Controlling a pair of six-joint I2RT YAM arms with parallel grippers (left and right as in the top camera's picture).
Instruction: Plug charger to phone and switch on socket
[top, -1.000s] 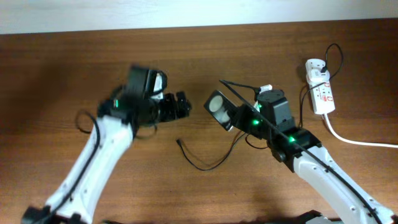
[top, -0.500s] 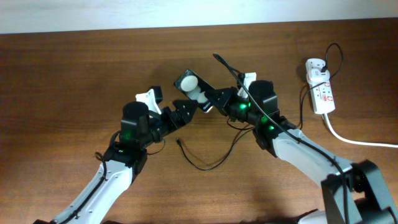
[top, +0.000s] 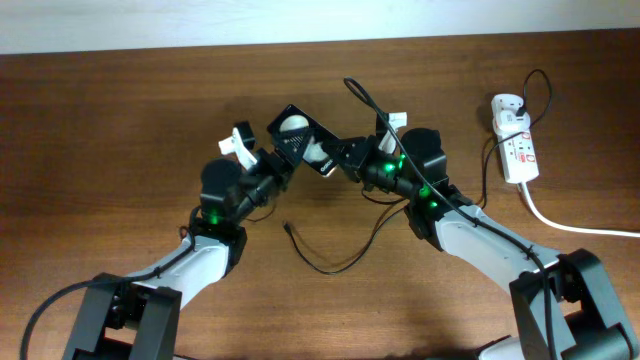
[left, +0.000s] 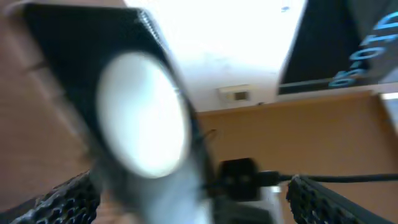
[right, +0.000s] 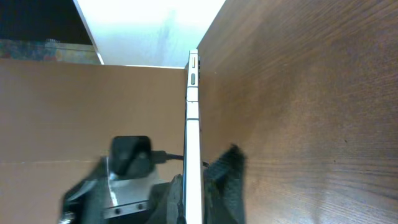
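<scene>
A brown wooden table (top: 100, 120) is filling almost the whole overhead view, with its grain running from left to right. A white wall (top: 300, 20) is standing along its far edge. Light is falling evenly on the wood and is making the wall glow.

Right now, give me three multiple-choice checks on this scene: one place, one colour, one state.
1. The phone is: A flat on the table; B clamped in the right gripper; C resting on the socket.
2. The socket is: A white; B black; C blue.
3. The tip of the charger is: A in the phone; B hanging off the table; C lying on the table.
Answers: 1 B, the right wrist view shows its edge between the fingers. 2 A, its body is plainly white. 3 C, it lies loose, apart from the phone.
</scene>
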